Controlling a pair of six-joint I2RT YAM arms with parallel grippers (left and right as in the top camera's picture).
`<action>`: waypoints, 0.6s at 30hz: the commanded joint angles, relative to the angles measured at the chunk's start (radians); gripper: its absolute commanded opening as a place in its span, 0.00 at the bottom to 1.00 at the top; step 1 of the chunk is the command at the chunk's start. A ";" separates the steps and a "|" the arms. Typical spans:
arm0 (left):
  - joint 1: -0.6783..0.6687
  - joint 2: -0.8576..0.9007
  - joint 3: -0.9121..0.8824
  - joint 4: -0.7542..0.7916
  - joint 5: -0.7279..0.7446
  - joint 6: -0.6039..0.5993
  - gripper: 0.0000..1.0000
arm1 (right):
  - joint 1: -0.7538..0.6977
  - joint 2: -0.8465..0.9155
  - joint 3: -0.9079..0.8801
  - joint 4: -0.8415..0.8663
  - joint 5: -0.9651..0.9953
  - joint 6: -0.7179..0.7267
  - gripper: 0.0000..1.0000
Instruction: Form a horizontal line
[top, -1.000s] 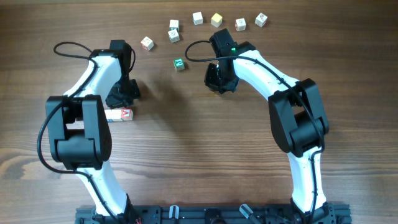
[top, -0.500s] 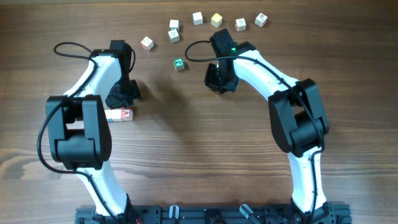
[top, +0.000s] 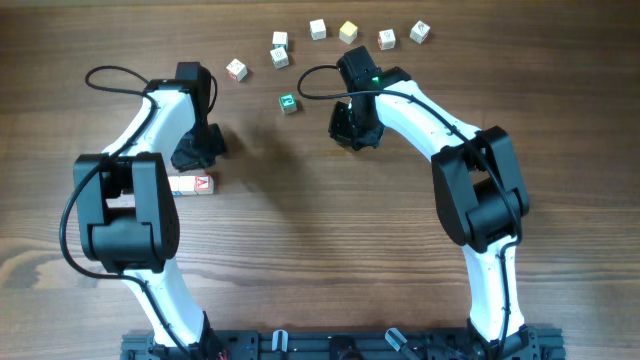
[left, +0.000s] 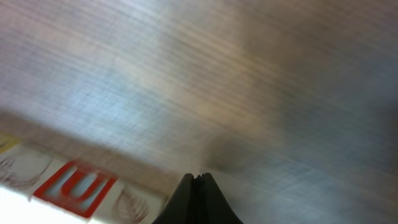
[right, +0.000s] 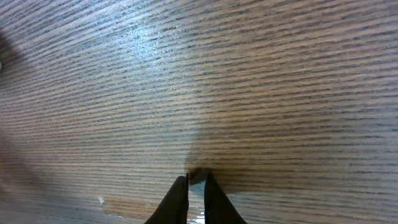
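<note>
The horizontal line (top: 192, 185) lies at the left of the overhead view, a short bar of whitish cubes. Its right end cube (top: 204, 184) shows a red "A" and its left part is hidden under my left arm. My left gripper (top: 196, 150) is just above the line, shut and empty. In the blurred left wrist view its tips (left: 199, 178) hover beside a cube with a red letter (left: 74, 186). My right gripper (top: 352, 130) is mid-table, low over the wood. Its fingers (right: 196, 179) are almost closed, with nothing between them.
A green-faced cube (top: 288, 102) lies alone between the arms. Several loose whitish cubes form an arc along the far edge, from the leftmost (top: 237, 69) to the rightmost (top: 420, 32), with a yellowish one (top: 347, 32) among them.
</note>
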 joint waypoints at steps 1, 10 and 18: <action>0.000 0.011 0.000 0.043 0.154 -0.022 0.04 | -0.003 0.096 -0.063 0.001 0.108 -0.014 0.12; 0.000 0.011 0.000 -0.008 0.254 -0.011 0.04 | -0.003 0.096 -0.063 0.004 0.108 -0.014 0.11; 0.000 0.011 0.000 -0.105 0.253 -0.011 0.04 | -0.003 0.096 -0.063 0.005 0.116 -0.037 0.10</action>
